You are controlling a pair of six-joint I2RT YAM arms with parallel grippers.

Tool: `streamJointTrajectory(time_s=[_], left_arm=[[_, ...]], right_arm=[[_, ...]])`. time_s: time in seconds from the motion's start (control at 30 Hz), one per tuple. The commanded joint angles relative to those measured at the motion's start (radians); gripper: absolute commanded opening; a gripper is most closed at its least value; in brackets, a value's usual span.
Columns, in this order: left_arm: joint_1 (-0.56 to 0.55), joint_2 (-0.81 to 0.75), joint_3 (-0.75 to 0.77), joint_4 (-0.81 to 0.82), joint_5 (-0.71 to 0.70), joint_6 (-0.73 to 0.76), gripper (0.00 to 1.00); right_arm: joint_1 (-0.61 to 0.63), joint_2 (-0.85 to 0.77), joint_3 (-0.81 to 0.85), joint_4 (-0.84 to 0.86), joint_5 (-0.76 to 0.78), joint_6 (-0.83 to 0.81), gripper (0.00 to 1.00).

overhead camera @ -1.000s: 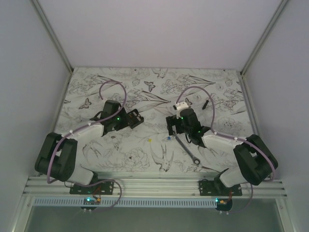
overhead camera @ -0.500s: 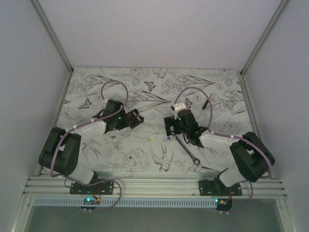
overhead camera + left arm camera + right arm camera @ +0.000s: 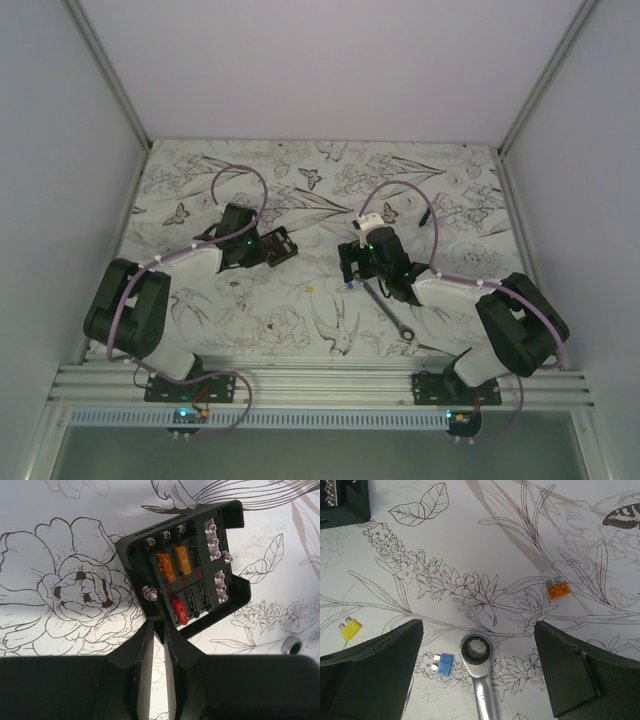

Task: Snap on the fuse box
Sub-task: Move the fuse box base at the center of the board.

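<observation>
**Steadying the box, it seems**

The fuse box [image 3: 187, 575] lies left of centre. The left gripper [image 3: 159, 627] stands almost closed at its near rim (pinching it? I cannot tell). The right gripper [image 3: 477, 627], wide apart above a blue fuse [image 3: 444, 663], should pick it next

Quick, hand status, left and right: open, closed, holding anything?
Left hand: nearly closed, tips apparently pinching the near wall of the fuse box.
Right hand: wide open, holding nothing, above the wrench head.
</observation>
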Motion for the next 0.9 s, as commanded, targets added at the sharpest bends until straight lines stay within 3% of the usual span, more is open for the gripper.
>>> streamJointTrajectory(time_s=[0.0, 0.43, 0.67, 0.87], left_arm=[[-0.007, -0.030, 0.035, -0.131, -0.010, 0.023, 0.14], [-0.069, -0.216, -0.013, -0.418, -0.061, 0.087, 0.01], [-0.141, -0.322, -0.120, -0.442, -0.118, 0.059, 0.00], [-0.211, -0.307, -0.132, -0.451, -0.175, 0.030, 0.00]], right_arm=[[0.011, -0.005, 0.033, 0.002, 0.014, 0.015, 1.00], [0.021, -0.068, -0.017, -0.019, 0.013, 0.037, 1.00], [0.021, -0.110, -0.057, -0.004, 0.018, 0.046, 1.00], [0.022, -0.133, -0.083, 0.011, 0.018, 0.054, 1.00]])
